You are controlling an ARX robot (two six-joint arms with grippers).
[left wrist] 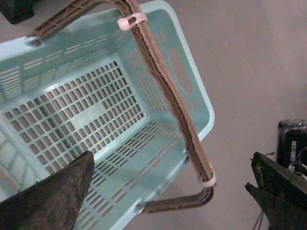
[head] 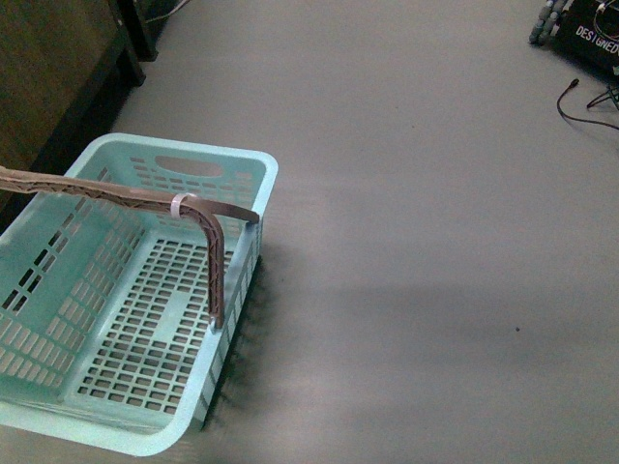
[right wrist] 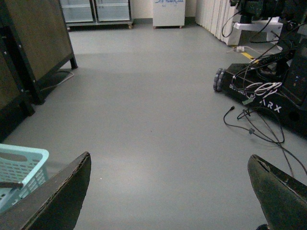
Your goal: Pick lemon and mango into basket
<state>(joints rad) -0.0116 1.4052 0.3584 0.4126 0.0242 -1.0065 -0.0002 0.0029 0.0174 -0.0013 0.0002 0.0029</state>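
Observation:
The light aqua basket (head: 242,174) stands on the grey floor at the lower left of the front view, empty, with its brown swing handle (head: 208,242) raised across it. It also shows in the left wrist view (left wrist: 201,103) with its handle (left wrist: 177,115), and its corner in the right wrist view (right wrist: 29,158). My left gripper (left wrist: 172,191) is open and empty, above the basket's edge. My right gripper (right wrist: 170,191) is open and empty over bare floor, to the right of the basket. No lemon or mango is in view. Neither arm shows in the front view.
A dark wooden cabinet (head: 48,77) stands at the back left. A black wheeled robot base (right wrist: 268,91) with loose cables (right wrist: 259,129) lies on the floor to the right, also in the front view (head: 590,29). White cabinets (right wrist: 168,12) stand far back.

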